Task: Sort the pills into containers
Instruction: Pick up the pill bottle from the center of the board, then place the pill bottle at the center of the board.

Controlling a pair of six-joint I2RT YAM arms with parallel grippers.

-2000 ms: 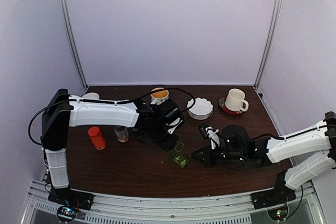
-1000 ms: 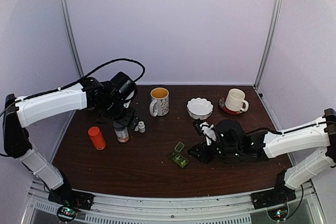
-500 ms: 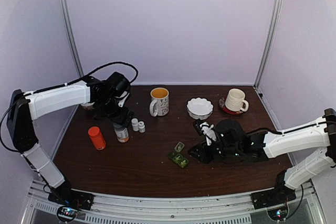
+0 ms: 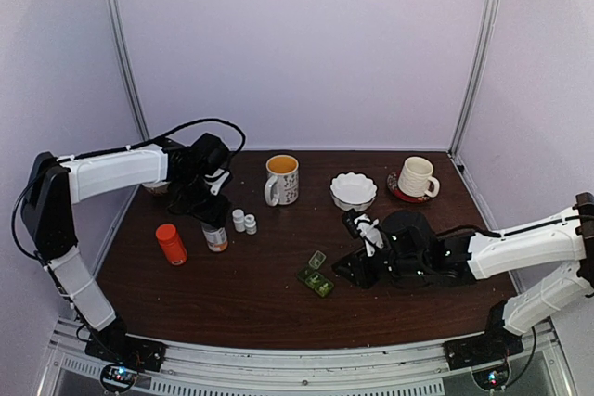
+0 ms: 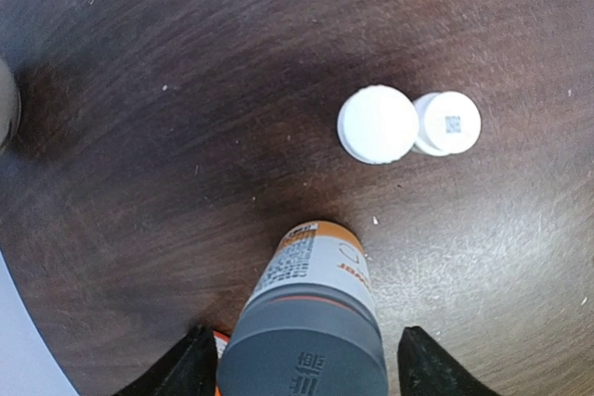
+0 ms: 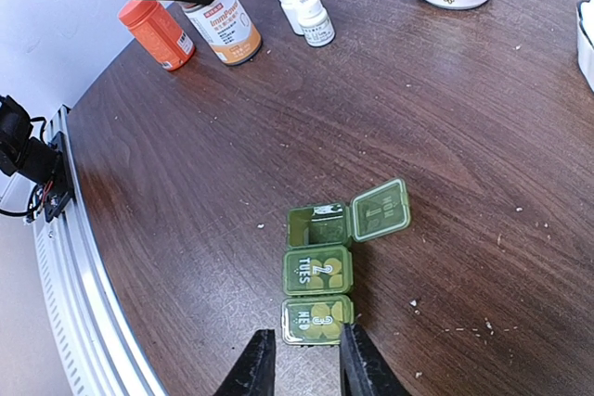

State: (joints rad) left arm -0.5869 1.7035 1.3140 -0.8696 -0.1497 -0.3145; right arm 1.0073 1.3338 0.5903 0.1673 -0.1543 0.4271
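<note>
Locate the left gripper (image 5: 299, 364) at the 9 o'clock side of the table (image 4: 251, 308) in the top view. It hangs directly above the grey-capped bottle (image 5: 316, 261), which stands upright. Its jaws are spread wide and flank the cap, with a thin gap showing on each side; nothing is clamped.

Note the two small white bottles (image 5: 378, 124), touching each other, at the 1 o'clock position from the grey-capped bottle. The orange bottle (image 6: 156, 32) stands at its 9 o'clock in the top view.

Find the pill box (image 6: 317, 271) near the table centre, lying flat, well apart from the bottles. Its farthest compartment has the lid flipped open to 3 o'clock; the TUES and WED lids are down.

The right gripper (image 6: 308, 359) sits low at the 3 o'clock side of the pill box in the top view. Its jaws stand narrowly apart and hold nothing. The fingertips (image 6: 263, 359) meet the WED end in the wrist view; you cannot confirm contact from here.
</note>
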